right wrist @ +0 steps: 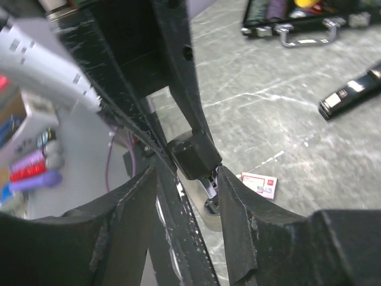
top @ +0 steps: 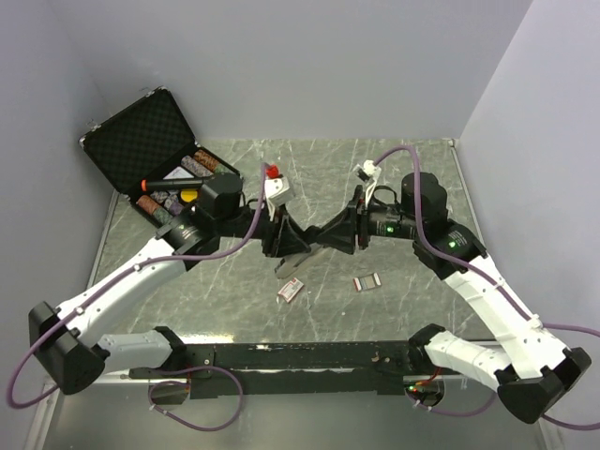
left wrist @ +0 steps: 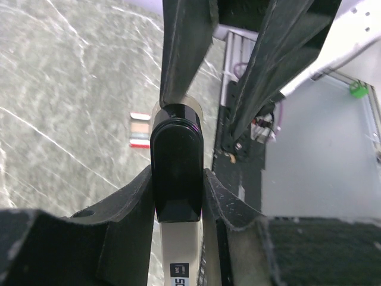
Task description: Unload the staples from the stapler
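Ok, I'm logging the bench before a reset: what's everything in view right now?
stapler: one, black and beige, mid-table, between both hands
small box: one, white and red, on the table by the stapler
striped pack: one, red, beige and grey, right of the box
case: one, black, open, far-left corner, coloured items inside
black oblong item: one, on the table, identity unclear
table: one, grey marbled
left hand: one, black, closed on the stapler
right hand: one, black, straddling the stapler's other end, grip unclear

Case back left, stapler centre, staple strip right of it
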### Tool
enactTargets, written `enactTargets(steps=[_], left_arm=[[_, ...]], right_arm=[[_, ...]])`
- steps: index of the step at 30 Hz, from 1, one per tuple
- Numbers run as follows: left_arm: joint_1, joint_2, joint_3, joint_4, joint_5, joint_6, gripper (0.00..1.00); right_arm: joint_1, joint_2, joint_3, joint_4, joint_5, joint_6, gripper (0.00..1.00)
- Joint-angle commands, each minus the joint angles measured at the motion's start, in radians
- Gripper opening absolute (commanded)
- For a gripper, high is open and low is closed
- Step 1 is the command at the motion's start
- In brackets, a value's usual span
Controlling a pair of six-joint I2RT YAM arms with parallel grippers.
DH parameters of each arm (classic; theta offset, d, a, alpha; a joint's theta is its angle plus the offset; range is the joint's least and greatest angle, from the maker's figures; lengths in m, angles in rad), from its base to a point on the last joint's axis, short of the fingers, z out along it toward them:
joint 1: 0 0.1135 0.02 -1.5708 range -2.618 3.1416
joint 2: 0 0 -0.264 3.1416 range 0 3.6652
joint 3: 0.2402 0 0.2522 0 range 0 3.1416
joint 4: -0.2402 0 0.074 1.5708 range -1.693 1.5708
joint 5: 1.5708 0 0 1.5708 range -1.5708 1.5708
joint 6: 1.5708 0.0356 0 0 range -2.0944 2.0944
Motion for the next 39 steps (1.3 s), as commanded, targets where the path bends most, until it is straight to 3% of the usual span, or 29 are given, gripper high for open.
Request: enactTargets(steps=[1,10,27,39], left_arm=[[-0.003,-0.076,-0.008,-0.042,0.057,0.021,0.01],[-0.004,-0.168,-0.026,-0.109,0.066,0.05,0.01],[-0.004,-0.224,-0.043,-0.122,0.066,0.063,0.01],[-0.004,-0.277,-0.065,-0.045,0.018,0.016,0.01]], right_arm=[[0.042,0.019,0.078,-0.034,-0.077,-0.138,0.53],[0.083,0.074,0.128,-0.11,-0.118,-0.249,0.53],[0.137,0.111,0.103,-0.118,-0.184,-0.301,0.51],[0.154,0.1,0.013,-0.06,-0.189,-0.268,0.26]])
